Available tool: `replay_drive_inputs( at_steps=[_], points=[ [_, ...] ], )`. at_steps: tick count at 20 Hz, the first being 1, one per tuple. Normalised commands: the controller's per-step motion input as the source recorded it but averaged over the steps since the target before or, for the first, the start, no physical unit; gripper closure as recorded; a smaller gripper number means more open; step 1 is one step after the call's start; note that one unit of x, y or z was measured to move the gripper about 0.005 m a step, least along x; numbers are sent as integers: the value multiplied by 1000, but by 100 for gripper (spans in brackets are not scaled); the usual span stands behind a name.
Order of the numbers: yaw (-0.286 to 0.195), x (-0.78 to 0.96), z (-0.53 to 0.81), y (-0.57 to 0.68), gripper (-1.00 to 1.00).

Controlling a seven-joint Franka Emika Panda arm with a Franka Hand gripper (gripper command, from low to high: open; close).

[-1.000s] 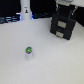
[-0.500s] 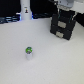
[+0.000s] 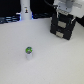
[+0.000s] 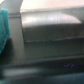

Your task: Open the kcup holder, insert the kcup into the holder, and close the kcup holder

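In the exterior view, the black boxy kcup holder with pale grey front details [image 3: 63,26] stands on the white table [image 3: 50,60] near the far edge, toward the exterior view's right. The white robot arm with its gripper [image 3: 65,12] sits directly above the holder, low over its top. I judge this position belongs to the first step, opening the holder: the arm is placed where the lid or handle should be reached from above. Whether the fingers touch the holder I cannot tell, and the jaws are too small and blurred here to say if they are released or clenched.

The small white cylindrical kcup with a green top [image 3: 29,52] stands upright on the bare table, well apart from the holder, toward the exterior view's left and nearer to the camera. Nothing touches it. It stands free with room around it, so a later grasp from above looks easy. At the far edge, on the exterior view's left, a taller white cylinder with a dark mark [image 3: 25,11] stands; it seems to have no part in the task.

In the wrist view, a dark grey flat surface with a lighter band [image 4: 50,22] fills most of the picture, very near to the camera; I take it for the top of the holder, but the blur does not allow certainty. A teal blurred shape [image 4: 5,30] is at one edge; what it is I cannot say. The fingers are not to be made out here, so the state of the jaws remains unknown.
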Motion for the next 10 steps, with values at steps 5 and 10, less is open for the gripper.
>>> replay_drive_inputs(
  at_steps=[5,10],
  points=[
    [-6,-388,-383,59,-100],
    [-20,-194,-111,14,100]
  ],
)
